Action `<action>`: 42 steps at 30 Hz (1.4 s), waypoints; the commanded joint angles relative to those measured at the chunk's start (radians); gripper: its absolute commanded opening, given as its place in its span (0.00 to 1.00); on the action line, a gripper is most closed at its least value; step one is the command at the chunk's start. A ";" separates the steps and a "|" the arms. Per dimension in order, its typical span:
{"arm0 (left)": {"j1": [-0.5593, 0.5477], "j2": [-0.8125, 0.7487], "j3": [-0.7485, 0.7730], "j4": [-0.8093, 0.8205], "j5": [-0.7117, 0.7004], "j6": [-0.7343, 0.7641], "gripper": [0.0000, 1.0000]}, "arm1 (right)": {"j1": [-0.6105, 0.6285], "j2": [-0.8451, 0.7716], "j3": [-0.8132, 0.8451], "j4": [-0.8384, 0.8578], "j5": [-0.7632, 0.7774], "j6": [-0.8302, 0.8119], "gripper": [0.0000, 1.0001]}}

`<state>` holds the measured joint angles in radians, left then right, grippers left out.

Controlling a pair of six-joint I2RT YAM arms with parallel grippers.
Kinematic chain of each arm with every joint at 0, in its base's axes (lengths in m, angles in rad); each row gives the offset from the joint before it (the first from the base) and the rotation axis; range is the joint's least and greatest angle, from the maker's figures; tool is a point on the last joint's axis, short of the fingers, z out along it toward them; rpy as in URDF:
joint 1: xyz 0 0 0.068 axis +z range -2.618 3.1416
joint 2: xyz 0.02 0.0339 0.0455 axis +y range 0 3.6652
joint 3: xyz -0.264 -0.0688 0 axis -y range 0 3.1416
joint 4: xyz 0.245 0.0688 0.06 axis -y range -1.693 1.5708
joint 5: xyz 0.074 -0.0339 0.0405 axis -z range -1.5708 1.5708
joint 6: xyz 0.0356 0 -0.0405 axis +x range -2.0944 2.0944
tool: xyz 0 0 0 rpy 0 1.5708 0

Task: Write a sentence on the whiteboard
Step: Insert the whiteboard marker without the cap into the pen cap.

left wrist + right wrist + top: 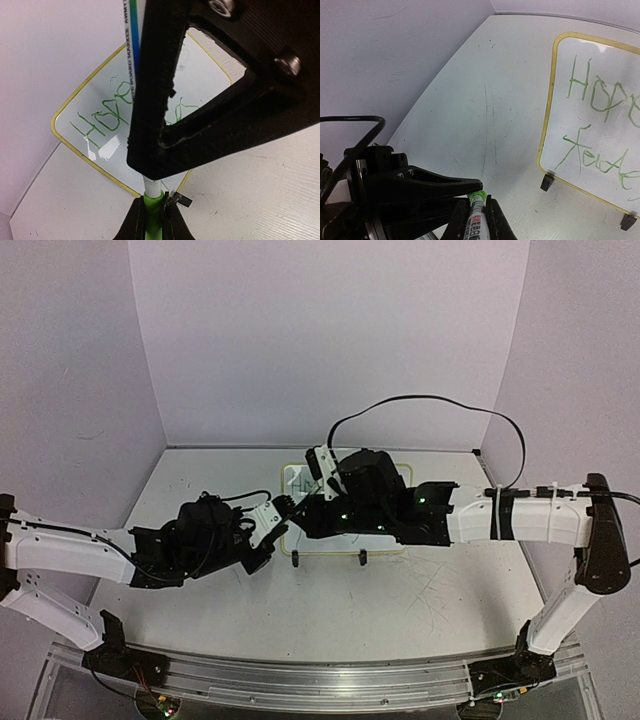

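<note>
Whiteboard: a small white board with a thin yellow rim, set on two black clip feet on the table, toward the back and near the middle. From above, the right arm hides most of it.
Sentence: thin green handwriting in two lines. The upper line begins "Hope" and the lower looks like "fade"; the frame edge cuts off the rest.
Marker: a white whiteboard marker with printed lettering and a green end, held in the air between the two grippers, just in front of the board.
Left gripper: fingers closed tight on the marker's green end.
Right gripper: fingers pressed to either side of the marker's white barrel, gripping it.
Arms: both reach inward and meet near the board's left corner.
</note>
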<state>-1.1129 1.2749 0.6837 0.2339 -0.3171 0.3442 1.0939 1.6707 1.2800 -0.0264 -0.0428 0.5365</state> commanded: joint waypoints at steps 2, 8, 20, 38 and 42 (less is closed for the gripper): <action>-0.019 -0.103 0.065 0.150 0.110 0.005 0.00 | 0.027 0.020 -0.001 0.017 -0.192 -0.148 0.00; -0.019 -0.224 0.025 0.130 0.311 -0.067 0.00 | 0.017 -0.027 -0.019 -0.024 -0.401 -0.374 0.00; -0.019 -0.283 0.080 0.087 0.430 -0.160 0.00 | -0.002 -0.076 -0.074 -0.083 -0.562 -0.593 0.00; -0.055 -0.153 0.085 0.245 -0.062 0.072 0.00 | 0.009 0.011 0.015 0.000 -0.184 -0.032 0.00; -0.056 -0.176 -0.011 0.240 -0.190 0.012 0.00 | -0.047 -0.083 -0.010 -0.001 -0.200 -0.063 0.28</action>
<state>-1.1513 1.1583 0.6950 0.2027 -0.3965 0.3706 1.0598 1.6607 1.3013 0.0462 -0.2303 0.4348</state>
